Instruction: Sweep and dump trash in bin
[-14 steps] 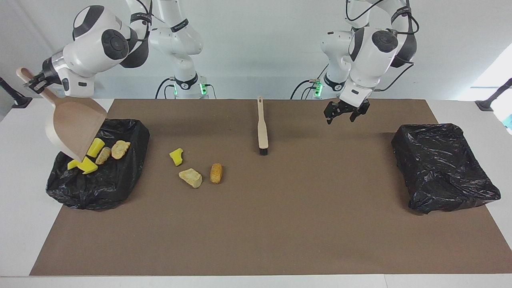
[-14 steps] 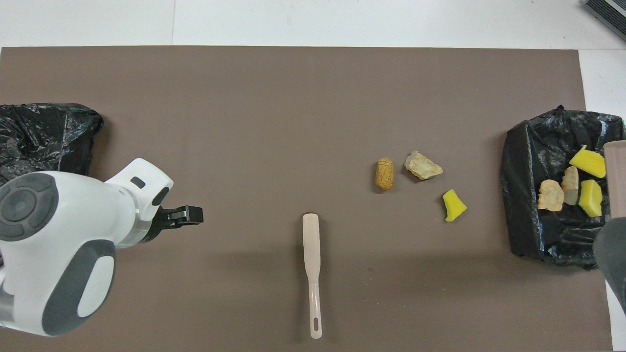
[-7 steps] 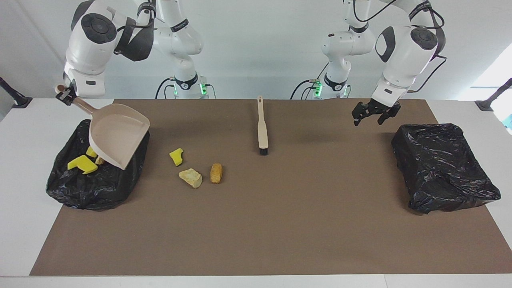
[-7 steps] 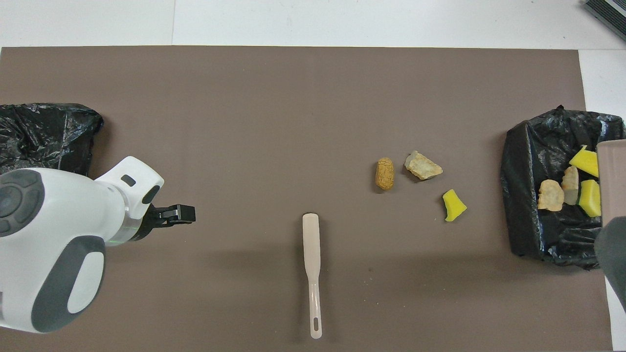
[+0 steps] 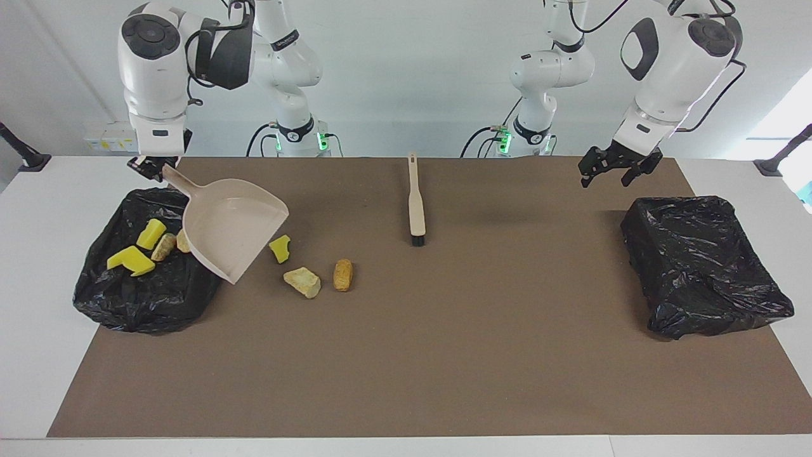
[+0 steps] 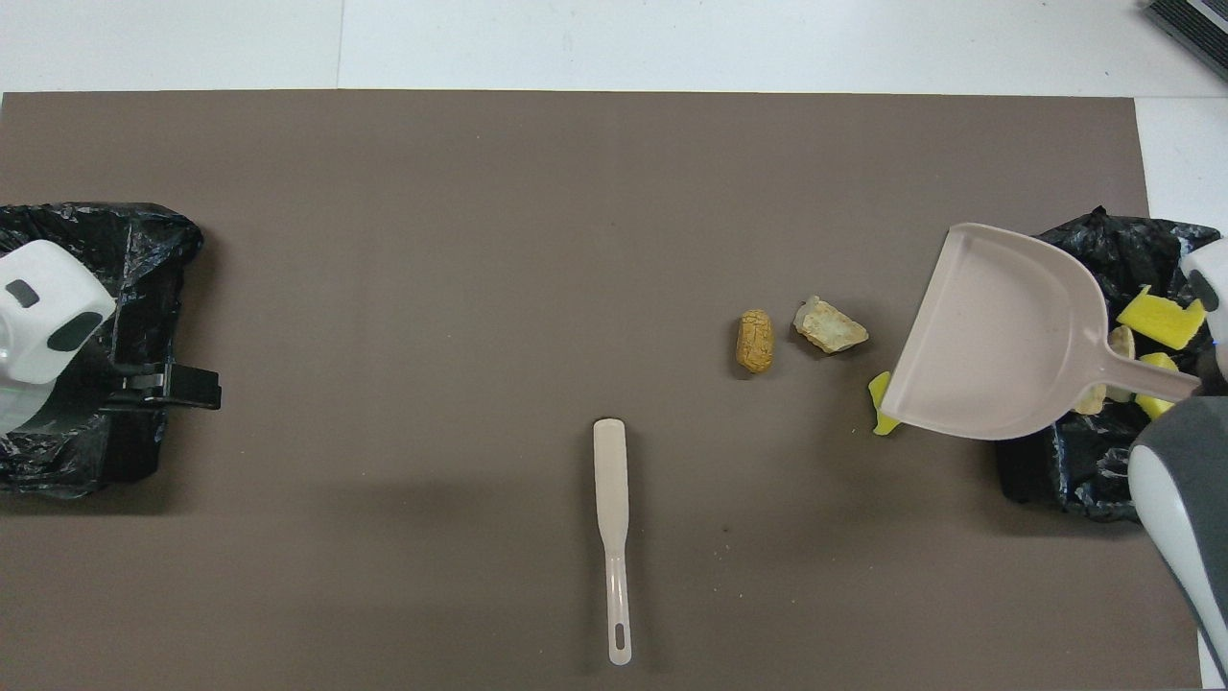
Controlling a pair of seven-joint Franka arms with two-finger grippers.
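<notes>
My right gripper (image 5: 152,166) is shut on the handle of the beige dustpan (image 5: 231,219) (image 6: 998,336). The pan is held face up over the edge of the black bin (image 5: 146,298) (image 6: 1103,461) at the right arm's end. In that bin lie several bits of trash, among them a yellow chunk (image 5: 130,260) (image 6: 1156,317). On the mat beside the pan's lip lie three more bits: a yellow sponge (image 5: 279,247) (image 6: 878,408), a tan lump (image 5: 302,281) (image 6: 830,326) and an orange lump (image 5: 342,274) (image 6: 755,341). My left gripper (image 5: 606,174) (image 6: 197,389) hangs open and holds nothing.
The beige brush (image 5: 417,200) (image 6: 611,509) lies on the brown mat (image 5: 444,355) near its middle, bristles pointing away from the robots. A second black bin (image 5: 701,263) (image 6: 144,230) stands at the left arm's end, with the left gripper above its nearer edge.
The right arm has swung the dustpan from tipped over its bin to face up beside the loose trash. The left arm has moved toward the bin at its own end.
</notes>
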